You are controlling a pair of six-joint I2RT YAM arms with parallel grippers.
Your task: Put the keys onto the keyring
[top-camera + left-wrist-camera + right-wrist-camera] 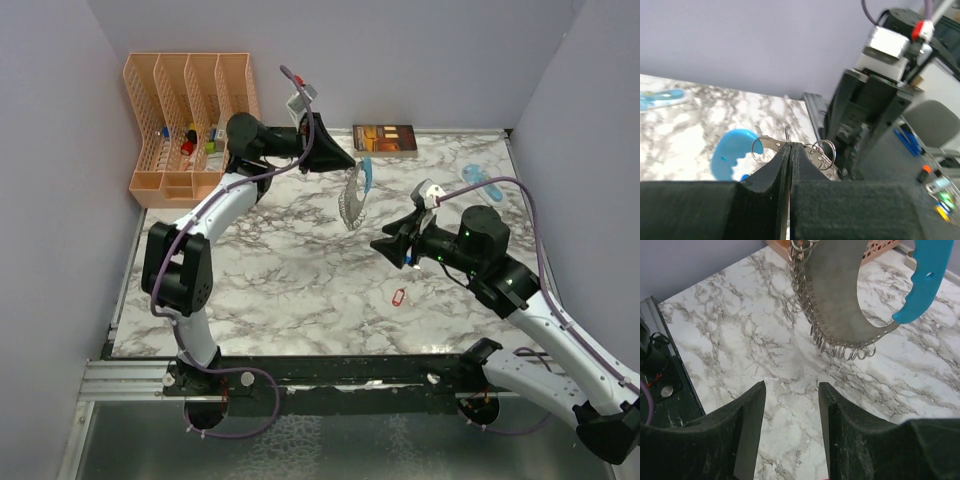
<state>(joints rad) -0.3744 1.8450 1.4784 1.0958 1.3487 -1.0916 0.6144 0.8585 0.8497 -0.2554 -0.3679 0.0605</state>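
Note:
My left gripper (335,152) is raised over the far middle of the table and is shut on the keyring (354,198). The keyring is a curved grey metal plate with several small rings and a light-blue strap (367,172), and it hangs below the jaws. In the left wrist view the jaws pinch the plate (771,144) between ring loops. The right gripper (383,243) stands open a short way right of the keyring (840,305), nothing between its fingers (752,405). A red key (398,297) tag lies on the marble. A small dark blue bit (411,262) shows under the right gripper; what it is I cannot tell.
An orange mesh file organizer (190,120) stands at the back left. A brown book (384,140) lies at the back wall. A pale-blue see-through object (480,180) lies at the back right. Grey walls close in three sides.

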